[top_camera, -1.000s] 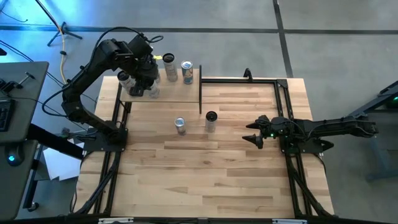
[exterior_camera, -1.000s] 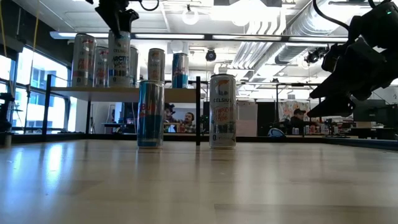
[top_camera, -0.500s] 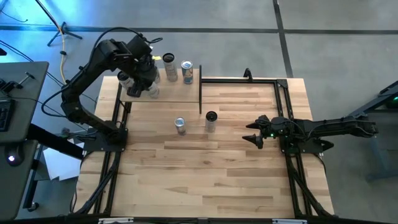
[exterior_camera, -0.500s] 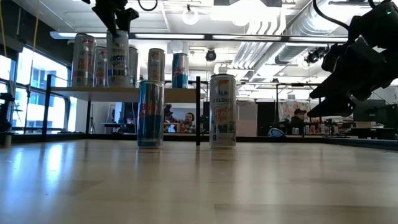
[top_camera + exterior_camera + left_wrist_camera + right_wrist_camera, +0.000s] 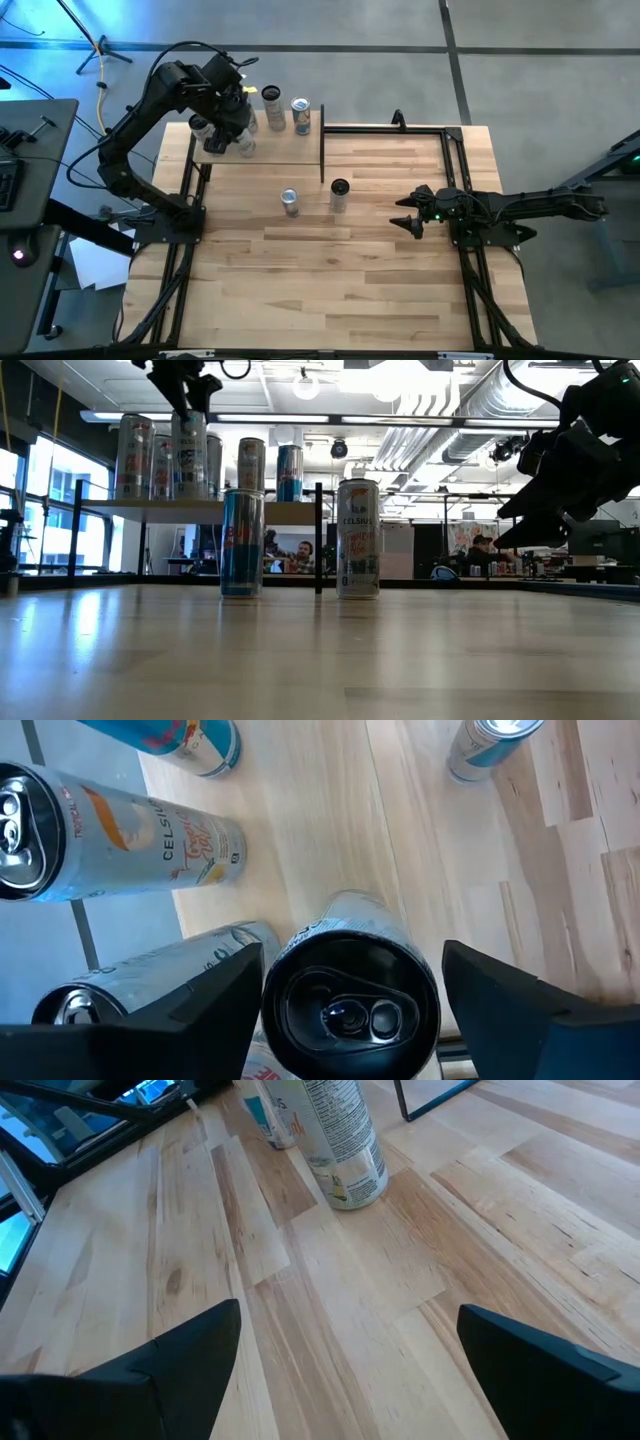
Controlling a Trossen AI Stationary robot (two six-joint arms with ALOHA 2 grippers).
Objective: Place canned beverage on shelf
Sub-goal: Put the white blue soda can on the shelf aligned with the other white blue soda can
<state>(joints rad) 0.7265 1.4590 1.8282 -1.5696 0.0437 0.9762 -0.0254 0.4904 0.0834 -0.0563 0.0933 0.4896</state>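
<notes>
L gripper [image 5: 350,1020] is up over the shelf [image 5: 285,150] at the table's far-left corner, fingers spread either side of a can [image 5: 350,1000] standing on the board, w/ gaps showing btwn pads and can, so not clamped. Other cans crowd round it on the shelf; a blue can [image 5: 242,542] and a Celsius can [image 5: 358,538] stand on the tabletop [image 5: 340,270] just in front. R gripper [image 5: 412,212] hovers open, empty, right side of table.

Bright ceiling lamps [image 5: 400,378] flare white in the low view; the near tabletop [image 5: 320,660] is blurred and glossy.
</notes>
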